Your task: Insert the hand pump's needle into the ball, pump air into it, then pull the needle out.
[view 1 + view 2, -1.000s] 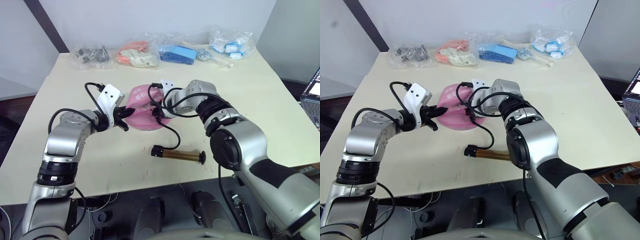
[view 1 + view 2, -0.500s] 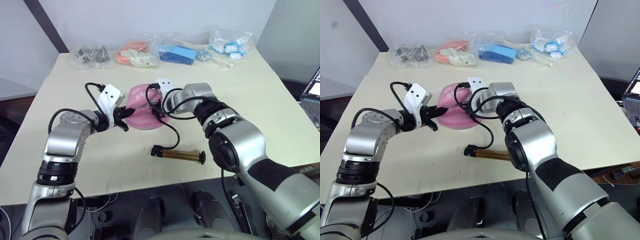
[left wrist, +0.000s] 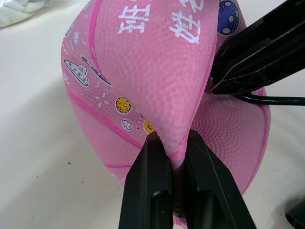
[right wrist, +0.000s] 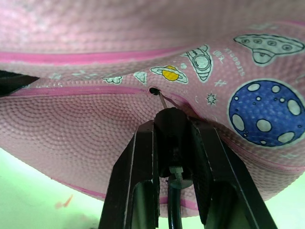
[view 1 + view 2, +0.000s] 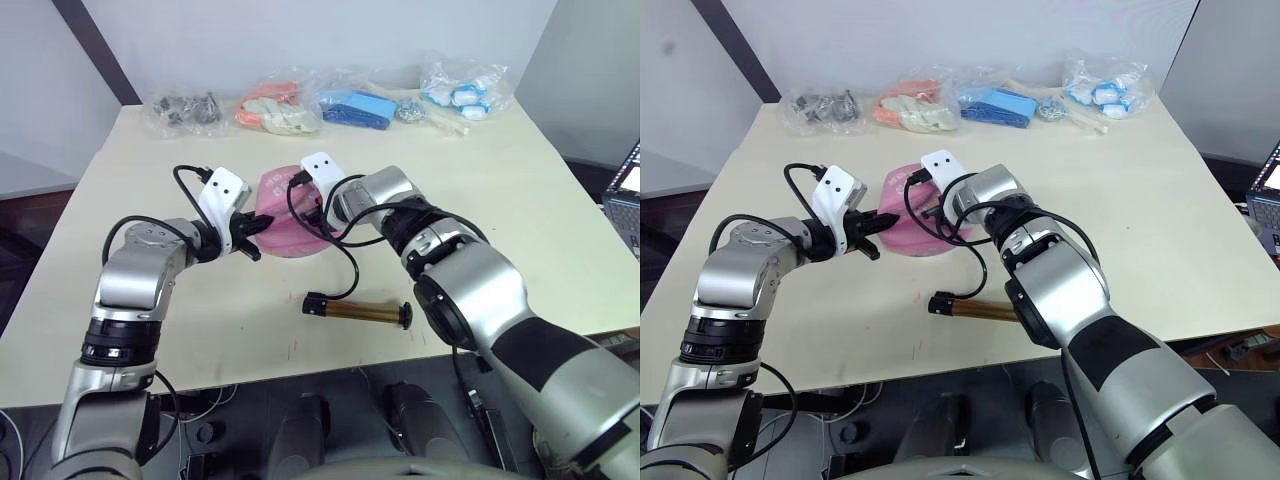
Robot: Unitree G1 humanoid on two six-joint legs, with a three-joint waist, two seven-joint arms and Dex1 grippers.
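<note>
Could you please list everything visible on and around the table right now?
ball: one, pink, dented, table centre.
needle: one, metal, tip at the ball's black valve hole.
hand pump: one, gold-bronze, lying near the table's front edge, hose leading to the ball.
plastic bags: four, clear, along the far edge.
table: one, cream.
left gripper: shut on a fold of the ball.
right gripper: shut on the needle's black base.
</note>
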